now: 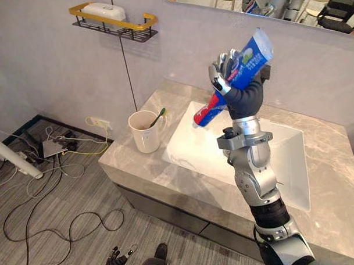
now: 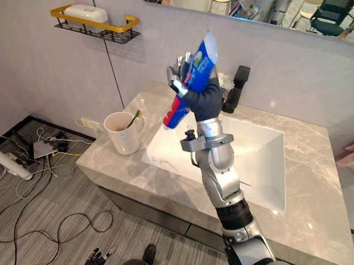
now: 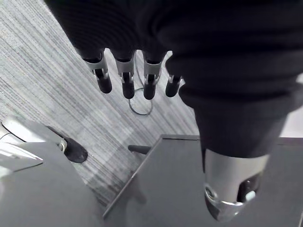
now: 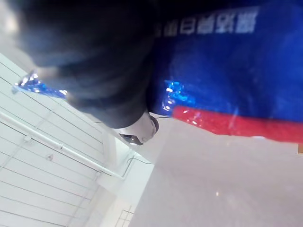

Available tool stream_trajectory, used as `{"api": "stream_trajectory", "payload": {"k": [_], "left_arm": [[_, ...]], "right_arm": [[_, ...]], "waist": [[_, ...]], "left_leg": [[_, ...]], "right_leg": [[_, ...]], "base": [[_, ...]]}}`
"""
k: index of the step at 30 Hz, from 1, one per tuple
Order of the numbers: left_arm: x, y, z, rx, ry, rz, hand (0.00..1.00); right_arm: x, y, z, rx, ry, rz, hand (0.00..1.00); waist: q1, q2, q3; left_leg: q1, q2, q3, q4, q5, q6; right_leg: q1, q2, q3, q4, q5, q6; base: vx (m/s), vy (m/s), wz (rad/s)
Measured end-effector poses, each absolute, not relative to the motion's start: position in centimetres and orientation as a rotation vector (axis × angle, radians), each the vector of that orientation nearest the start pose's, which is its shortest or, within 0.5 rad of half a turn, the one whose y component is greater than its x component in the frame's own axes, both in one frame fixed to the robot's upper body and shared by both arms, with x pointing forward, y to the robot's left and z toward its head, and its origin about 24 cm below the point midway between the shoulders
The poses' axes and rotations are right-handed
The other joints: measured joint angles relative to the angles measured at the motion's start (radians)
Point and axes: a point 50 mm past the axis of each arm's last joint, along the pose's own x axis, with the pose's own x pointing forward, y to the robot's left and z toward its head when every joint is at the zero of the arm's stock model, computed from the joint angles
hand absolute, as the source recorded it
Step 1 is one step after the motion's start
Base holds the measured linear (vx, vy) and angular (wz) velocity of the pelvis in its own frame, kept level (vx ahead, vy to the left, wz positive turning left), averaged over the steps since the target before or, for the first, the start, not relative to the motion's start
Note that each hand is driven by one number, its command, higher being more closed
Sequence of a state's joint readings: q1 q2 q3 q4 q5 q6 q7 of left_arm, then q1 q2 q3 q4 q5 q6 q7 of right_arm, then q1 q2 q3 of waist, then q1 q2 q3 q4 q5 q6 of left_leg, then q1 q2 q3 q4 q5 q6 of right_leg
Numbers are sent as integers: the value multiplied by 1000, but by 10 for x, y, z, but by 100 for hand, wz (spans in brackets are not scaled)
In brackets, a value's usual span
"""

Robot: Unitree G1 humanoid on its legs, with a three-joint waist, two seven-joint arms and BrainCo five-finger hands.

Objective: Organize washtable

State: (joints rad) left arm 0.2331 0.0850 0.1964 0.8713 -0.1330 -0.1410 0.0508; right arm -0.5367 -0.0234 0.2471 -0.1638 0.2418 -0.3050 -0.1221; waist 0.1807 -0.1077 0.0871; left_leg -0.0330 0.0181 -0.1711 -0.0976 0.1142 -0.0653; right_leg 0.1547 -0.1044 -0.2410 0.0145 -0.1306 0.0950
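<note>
A blue and red toothpaste tube [image 1: 251,53] is held up in the air above the white sink [image 1: 186,145], cap end pointing down and left. My right hand [image 1: 223,76] is shut on its middle; the right wrist view has the tube [image 4: 236,71] pressed against the palm. On the left corner of the grey marble washtable [image 1: 332,156] stands a cream cup [image 1: 144,132] with a green toothbrush [image 1: 159,117] leaning in it. My left hand [image 1: 115,264] hangs low beside the cabinet over the floor, its fingers [image 3: 127,79] relaxed and holding nothing.
A black faucet [image 2: 236,87] stands behind the sink against the wall, under a mirror. A yellow-railed wall shelf [image 1: 114,22] carries a white box. Cables and a power strip [image 1: 54,147] lie on the grey floor to the left.
</note>
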Motion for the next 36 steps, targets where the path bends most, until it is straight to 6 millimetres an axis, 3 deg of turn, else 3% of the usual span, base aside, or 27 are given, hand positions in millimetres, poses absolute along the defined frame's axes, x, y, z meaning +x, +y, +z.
{"api": "stream_trajectory", "payload": {"k": [10, 12, 18, 22, 28, 36], "left_arm": [[78, 227, -145, -16, 926, 380, 0], [80, 227, -144, -9, 919, 373, 0], [83, 228, -142, 9, 912, 354, 0], [84, 228, -142, 12, 908, 351, 0], [87, 227, -140, 22, 895, 335, 0], [88, 228, -140, 26, 893, 338, 0]], "right_arm": [[284, -41, 256, 125, -965, 339, 100], [290, -38, 255, 92, -949, 323, 100], [300, -32, 258, 48, -924, 304, 100], [300, -29, 263, 19, -941, 304, 100], [313, -28, 253, -49, -885, 250, 100], [313, -13, 262, -113, -916, 284, 100]], "waist": [[32, -10, 29], [55, -18, 41], [82, -25, 57], [85, -25, 65], [107, -23, 72], [110, -24, 95]], "left_leg": [[-27, 2, -39, -5, 9, -7], [-32, 3, -45, -4, 11, -8], [-47, 0, -63, 1, 18, -11], [-61, 1, -67, 1, 19, -11], [-62, 2, -68, 1, 19, -12], [-71, 0, -78, 1, 19, -12]], "right_leg": [[-7, 10, -34, 0, -3, -5], [-7, 14, -38, -3, -3, -5], [-7, 16, -60, -11, -3, -6], [-20, 18, -61, -10, -3, -6], [-20, 19, -63, -11, -3, -6], [-22, 20, -77, -14, -4, -7]], "base": [[-29, -23, 11], [7, -30, 12], [12, -15, 9], [0, 0, 0], [0, 0, 0], [-1, -9, 4]]}}
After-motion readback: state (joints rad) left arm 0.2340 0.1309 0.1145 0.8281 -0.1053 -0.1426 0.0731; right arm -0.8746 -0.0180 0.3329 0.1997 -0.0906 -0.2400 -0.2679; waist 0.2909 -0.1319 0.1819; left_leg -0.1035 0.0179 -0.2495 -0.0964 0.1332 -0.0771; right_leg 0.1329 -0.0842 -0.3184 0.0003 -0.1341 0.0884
